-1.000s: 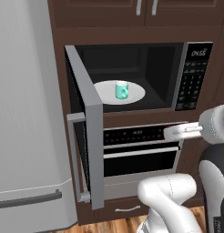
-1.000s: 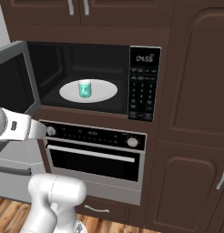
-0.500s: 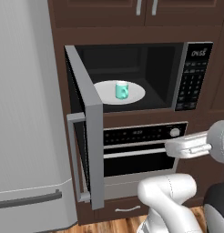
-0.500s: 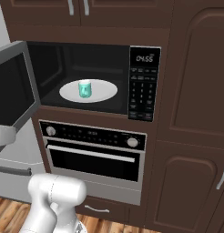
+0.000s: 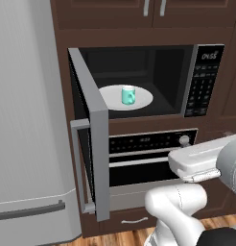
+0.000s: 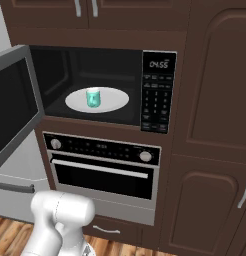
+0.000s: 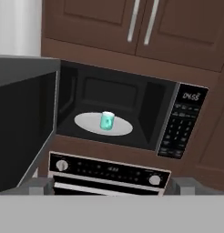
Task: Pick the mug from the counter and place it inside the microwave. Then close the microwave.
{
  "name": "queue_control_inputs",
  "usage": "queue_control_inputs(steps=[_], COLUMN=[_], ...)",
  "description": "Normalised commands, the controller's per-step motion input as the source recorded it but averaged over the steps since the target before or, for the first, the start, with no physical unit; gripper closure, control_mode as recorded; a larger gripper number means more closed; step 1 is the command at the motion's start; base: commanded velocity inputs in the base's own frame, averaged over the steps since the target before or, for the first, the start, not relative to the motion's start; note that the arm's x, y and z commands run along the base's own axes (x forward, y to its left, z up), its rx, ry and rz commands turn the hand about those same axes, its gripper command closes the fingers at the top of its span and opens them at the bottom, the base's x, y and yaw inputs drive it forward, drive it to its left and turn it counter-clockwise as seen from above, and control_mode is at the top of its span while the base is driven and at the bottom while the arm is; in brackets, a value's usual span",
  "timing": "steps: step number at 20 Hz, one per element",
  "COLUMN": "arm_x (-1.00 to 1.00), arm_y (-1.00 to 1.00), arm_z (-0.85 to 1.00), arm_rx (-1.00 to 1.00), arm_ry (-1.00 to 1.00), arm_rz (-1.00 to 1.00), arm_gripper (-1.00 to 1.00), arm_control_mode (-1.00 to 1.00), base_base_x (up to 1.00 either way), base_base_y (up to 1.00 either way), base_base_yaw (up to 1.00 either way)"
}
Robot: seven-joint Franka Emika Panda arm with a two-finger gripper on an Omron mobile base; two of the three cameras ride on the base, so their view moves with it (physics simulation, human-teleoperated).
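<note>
The mug (image 7: 106, 120) stands on the microwave (image 7: 132, 113) turntable ahead of the wide-open, empty gripper (image 7: 111, 185); the door (image 7: 22, 123) juts out left.

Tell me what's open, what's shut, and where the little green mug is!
microwave: door open, swung left.
mug: upright on the white plate inside the microwave.
oven: door shut.
upper cabinets: shut.
gripper: open, holding nothing.

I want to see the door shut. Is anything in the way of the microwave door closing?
Nothing visible blocks it. The mug sits well inside on the white plate, and the microwave door hangs wide open to the left with its swing path free.
</note>
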Motion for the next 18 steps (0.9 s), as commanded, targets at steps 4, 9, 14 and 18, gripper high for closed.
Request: queue_control_inputs(steps=[4,9,14,18], arm_x=[-0.33,-0.17,-0.06,-0.05], arm_y=[0.15,0.14,0.11,0.14], arm_z=[0.16,0.04,0.0,0.0], arm_rx=[-0.05,-0.02,0.0,0.0], arm_ry=[-0.31,-0.24,-0.07,0.0], arm_rz=[-0.12,-0.14,-0.16,-0.17], arm_gripper=[-1.0,-1.0,-1.0,-1.0], arm_control_mode=[-1.0,-1.0,-1.0,-1.0], base_base_x=[0.0,0.0,0.0,0.0], base_base_y=[0.0,0.0,0.0,0.0], base_base_yaw=[0.0,0.0,0.0,0.0])
